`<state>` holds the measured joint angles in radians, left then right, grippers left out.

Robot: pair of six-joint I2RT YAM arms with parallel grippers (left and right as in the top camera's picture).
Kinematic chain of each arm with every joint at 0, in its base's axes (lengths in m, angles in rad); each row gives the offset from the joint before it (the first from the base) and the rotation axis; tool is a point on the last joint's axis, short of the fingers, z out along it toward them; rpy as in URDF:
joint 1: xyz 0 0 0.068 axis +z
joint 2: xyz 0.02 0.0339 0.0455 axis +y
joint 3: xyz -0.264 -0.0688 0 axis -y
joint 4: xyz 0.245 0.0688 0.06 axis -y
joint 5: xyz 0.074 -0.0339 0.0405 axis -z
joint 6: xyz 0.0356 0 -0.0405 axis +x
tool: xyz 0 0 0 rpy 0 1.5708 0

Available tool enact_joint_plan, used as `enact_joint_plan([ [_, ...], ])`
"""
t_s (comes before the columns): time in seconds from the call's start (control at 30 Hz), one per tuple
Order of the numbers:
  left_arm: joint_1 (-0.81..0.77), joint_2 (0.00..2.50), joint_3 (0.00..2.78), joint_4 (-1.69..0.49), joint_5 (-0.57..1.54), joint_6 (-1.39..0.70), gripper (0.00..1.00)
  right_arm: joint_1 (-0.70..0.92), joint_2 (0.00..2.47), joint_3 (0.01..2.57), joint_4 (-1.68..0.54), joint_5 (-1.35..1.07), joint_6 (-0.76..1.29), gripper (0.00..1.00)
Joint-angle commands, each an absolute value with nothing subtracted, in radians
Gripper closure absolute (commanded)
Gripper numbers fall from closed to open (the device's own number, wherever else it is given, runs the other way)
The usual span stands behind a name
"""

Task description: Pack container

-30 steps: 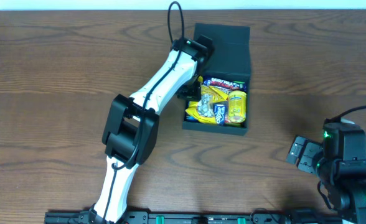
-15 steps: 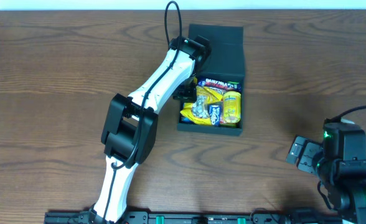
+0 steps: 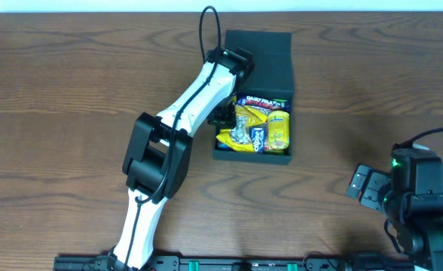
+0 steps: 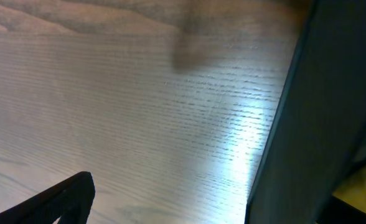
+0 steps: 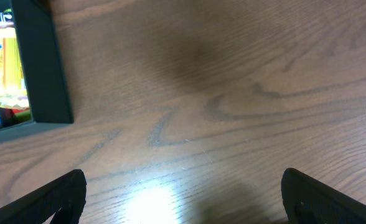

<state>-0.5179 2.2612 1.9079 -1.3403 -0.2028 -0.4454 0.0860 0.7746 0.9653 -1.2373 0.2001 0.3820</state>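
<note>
1 whole container (image 3: 263,60), overhead only

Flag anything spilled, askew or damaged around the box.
Nothing stands out. The container sits flat with its lid open, and the snack packets lie jumbled but all inside it; none lies on the table.
</note>
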Motion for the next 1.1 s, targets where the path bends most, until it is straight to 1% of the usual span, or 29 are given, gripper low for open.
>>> enact_joint_plan([
  [0.0, -0.506, 2.26, 1.897, -1.357, -0.247, -0.45, 0.05, 0.078, 0.772, 0.96, -1.237, 0.218, 0.389, 0.01],
  [0.2, -0.506, 2.18, 1.897, -1.356, -0.217, -0.402, 0.05, 0.078, 0.772, 0.96, -1.232, 0.218, 0.389, 0.01],
  [0.37, -0.501, 2.077, 1.9, -1.34, -0.134, -0.321, 0.05, 0.078, 0.772, 0.96, -1.23, 0.218, 0.389, 0.01],
  [0.53, -0.474, 1.971, 1.906, -1.243, -0.004, -0.236, 0.05, 0.078, 0.772, 0.96, -1.23, 0.217, 0.388, 0.01],
  [0.7, -0.369, 1.934, 1.962, -1.153, 0.215, -0.194, 0.05, 0.078, 0.772, 0.96, -1.23, 0.217, 0.388, 0.01],
  [0.87, -0.204, 1.94, 1.994, -1.043, 0.444, -0.184, 0.05, 0.078, 0.772, 0.96, -1.23, 0.217, 0.388, 0.01],
  [1.07, -0.077, 1.991, 1.995, -0.898, 0.588, -0.245, 0.05, 0.078, 0.772, 0.96, -1.226, 0.217, 0.388, 0.01],
])
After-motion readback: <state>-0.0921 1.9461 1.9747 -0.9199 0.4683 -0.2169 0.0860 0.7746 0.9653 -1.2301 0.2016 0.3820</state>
